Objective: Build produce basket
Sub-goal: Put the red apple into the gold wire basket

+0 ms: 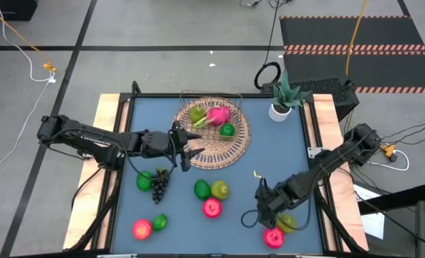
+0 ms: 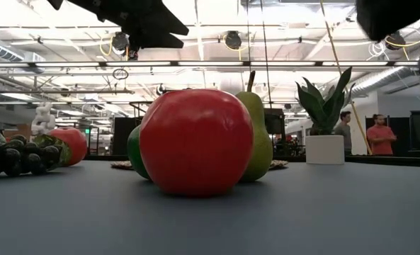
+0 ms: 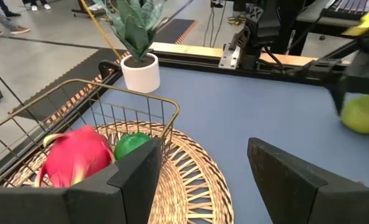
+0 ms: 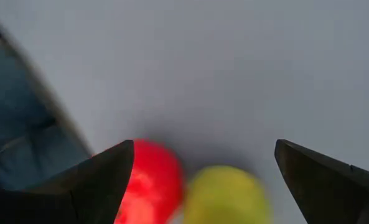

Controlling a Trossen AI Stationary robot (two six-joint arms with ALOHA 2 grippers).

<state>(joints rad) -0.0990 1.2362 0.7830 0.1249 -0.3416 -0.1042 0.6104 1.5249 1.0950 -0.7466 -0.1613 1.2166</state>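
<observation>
Gold wire basket on flat round tan woven mat sits at table's far middle, holding a pink dragon fruit [image 1: 218,115], a green lime [image 1: 227,130] and a yellow-green fruit [image 1: 196,115]. Left gripper [image 1: 192,147] hovers over basket's near-left rim, fingers [image 3: 137,171] apart, nothing between them; in left wrist view the dragon fruit [image 3: 75,155] and lime [image 3: 131,144] lie just ahead of it in the well.

Right gripper [image 1: 264,204] is low over the near-right of the blue table [image 1: 284,150], fingers [image 4: 106,171] spread wide, empty. A red apple [image 1: 274,237] and a yellow-green pear [image 1: 287,223] lie touching, just beside it toward the near edge.

Rest of produce loose on table: dark grape bunch [image 1: 159,185], green fruit [image 1: 144,180], green pear [image 1: 220,189], lime [image 1: 202,189], red apple [image 1: 211,208], pink-red apple [image 1: 142,229], small green one [image 1: 160,221]. White pot w/ green plant [image 1: 281,109] at far right corner. No readable writing or labels anywhere.
</observation>
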